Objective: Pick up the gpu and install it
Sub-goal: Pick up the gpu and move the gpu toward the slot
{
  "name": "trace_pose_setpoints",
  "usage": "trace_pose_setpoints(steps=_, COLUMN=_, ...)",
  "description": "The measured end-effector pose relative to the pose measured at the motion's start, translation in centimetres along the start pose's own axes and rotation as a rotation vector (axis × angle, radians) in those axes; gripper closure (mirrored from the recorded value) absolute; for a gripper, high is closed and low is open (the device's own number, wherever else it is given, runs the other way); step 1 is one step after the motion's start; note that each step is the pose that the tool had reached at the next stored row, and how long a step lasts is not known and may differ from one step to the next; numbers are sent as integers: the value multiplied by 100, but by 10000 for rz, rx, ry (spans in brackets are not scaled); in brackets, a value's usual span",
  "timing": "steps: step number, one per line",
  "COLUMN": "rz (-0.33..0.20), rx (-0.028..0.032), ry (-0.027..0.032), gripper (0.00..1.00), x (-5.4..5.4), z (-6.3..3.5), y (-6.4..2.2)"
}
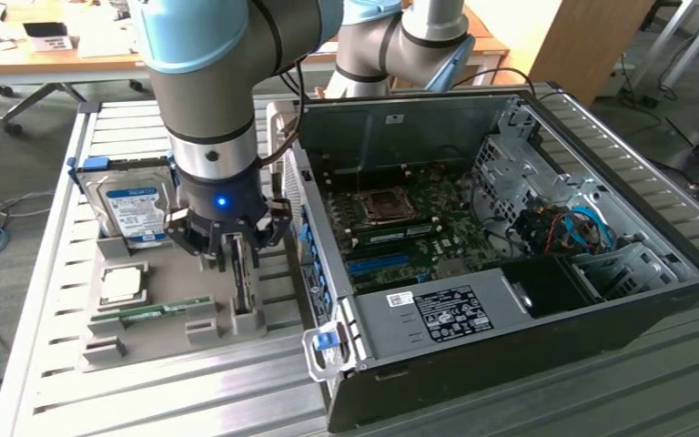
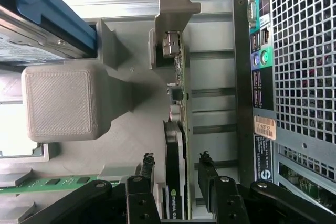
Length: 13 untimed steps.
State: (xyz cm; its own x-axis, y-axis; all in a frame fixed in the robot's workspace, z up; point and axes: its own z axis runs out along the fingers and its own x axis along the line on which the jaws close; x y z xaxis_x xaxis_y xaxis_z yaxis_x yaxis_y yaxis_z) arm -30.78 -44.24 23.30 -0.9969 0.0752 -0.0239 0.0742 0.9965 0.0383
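The claw [image 2: 177, 157] stands with its fingers [image 2: 148, 163] apart, one on each side of the gpu [image 2: 174, 140], and a small gap shows on both sides, so nothing is clamped yet. The gpu stands on its long edge in a slot of the grey holder [image 1: 143, 341], just beside the rear wall of the computer case [image 1: 508, 364].

I judge the card light and stiff, but fragile: the green board and its small parts do not like pressure, and the silver bracket end is thin. The black cooler face and the bare board back seem the safest places to take hold, near the middle of its length, where the fingers are now.

Farther from the case, the same holder carries the hard drive [image 1: 137, 205] and the RAM stick [image 1: 156, 312]. The holder lies on a ribbed metal tabletop [image 1: 204, 401]. The case is open on its upper side, and the room between the card and the case wall is narrow.
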Motion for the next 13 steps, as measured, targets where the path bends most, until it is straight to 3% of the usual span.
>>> trace_pose_setpoints(steps=13, rz=0, rx=-2, ry=-1, gripper=53, x=-16, z=41, y=31)
